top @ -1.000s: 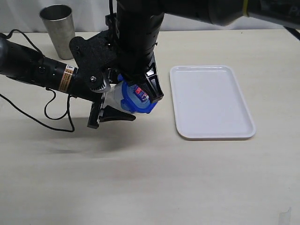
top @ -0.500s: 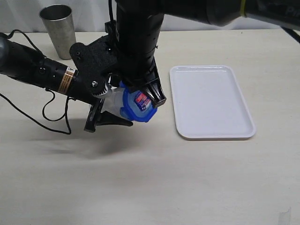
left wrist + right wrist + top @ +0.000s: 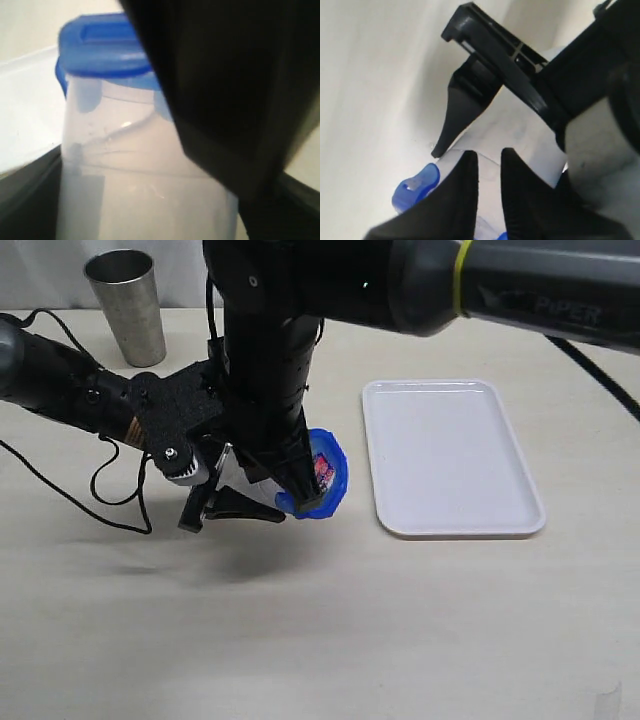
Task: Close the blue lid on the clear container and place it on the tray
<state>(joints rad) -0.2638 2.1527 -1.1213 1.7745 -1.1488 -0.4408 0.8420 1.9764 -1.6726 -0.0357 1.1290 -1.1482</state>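
**Lid on, tray next**

Left end effector (image 3: 160, 205) grips the tall clear plastic container (image 3: 145, 165), tilted over the desk (image 3: 400, 640). Right end effector (image 3: 487, 175) has its fingers (image 3: 465, 185) nearly together at the blue snap-tab lid (image 3: 328, 475), can't tell if pinching. Lid looks seated, latching unclear. The flat white tray (image 3: 450, 525) sits near, container not on it yet.

We see a tall translucent clear plastic container (image 3: 140, 175) topped by a bright blue plastic lid (image 3: 338, 483) with a small red-and-white sticker (image 3: 322, 469). The flat rectangular plastic tray (image 3: 450, 455) is plain white, the tapered steel cup (image 3: 127, 305) dull grey, and the desk (image 3: 400, 640) pale beige and unpatterned.
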